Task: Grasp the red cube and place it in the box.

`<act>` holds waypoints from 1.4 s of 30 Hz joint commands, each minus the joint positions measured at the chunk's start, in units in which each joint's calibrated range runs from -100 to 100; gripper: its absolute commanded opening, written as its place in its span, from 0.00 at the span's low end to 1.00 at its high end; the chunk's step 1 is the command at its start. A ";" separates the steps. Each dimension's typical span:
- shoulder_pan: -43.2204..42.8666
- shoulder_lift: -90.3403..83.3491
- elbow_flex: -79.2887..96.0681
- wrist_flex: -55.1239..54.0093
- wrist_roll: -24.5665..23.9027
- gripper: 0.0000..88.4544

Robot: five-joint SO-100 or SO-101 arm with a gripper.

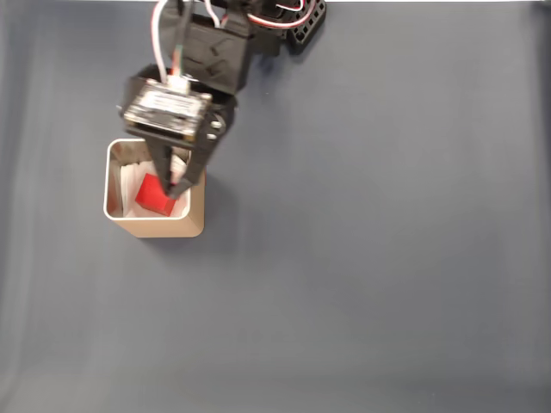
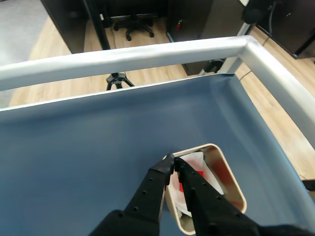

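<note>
**Red cube lying inside the box, claw closed above it**

In the fixed view, the box (image 1: 156, 225) is sitting at the left of the frame on the blue surface (image 1: 387, 258). The red cube (image 1: 153, 195) is resting on the white paper (image 1: 131, 182) inside it. The claw (image 1: 175, 188) is reaching in from above, its tips together just beside the cube.

In the wrist view, the claw (image 2: 173, 164) is pointing up from the bottom edge, fingers (image 2: 150, 187) nearly touching, holding nothing. The cube (image 2: 198, 175) is peeking out red behind them, within the box (image 2: 231, 179) at lower centre.
</note>
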 commanded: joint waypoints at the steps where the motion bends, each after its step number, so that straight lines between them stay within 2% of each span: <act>1: -4.64 -2.69 0.13 -1.19 0.54 0.00; 9: -13.30 -4.07 3.41 -1.19 0.68 0.00; 15: -16.57 -7.10 8.88 -1.19 0.63 0.00; 32: -16.14 -21.38 34.40 -2.01 0.39 0.00; 33: -15.64 -25.97 40.24 -1.60 0.39 0.00; 42: -13.73 -39.29 54.92 2.09 1.07 0.00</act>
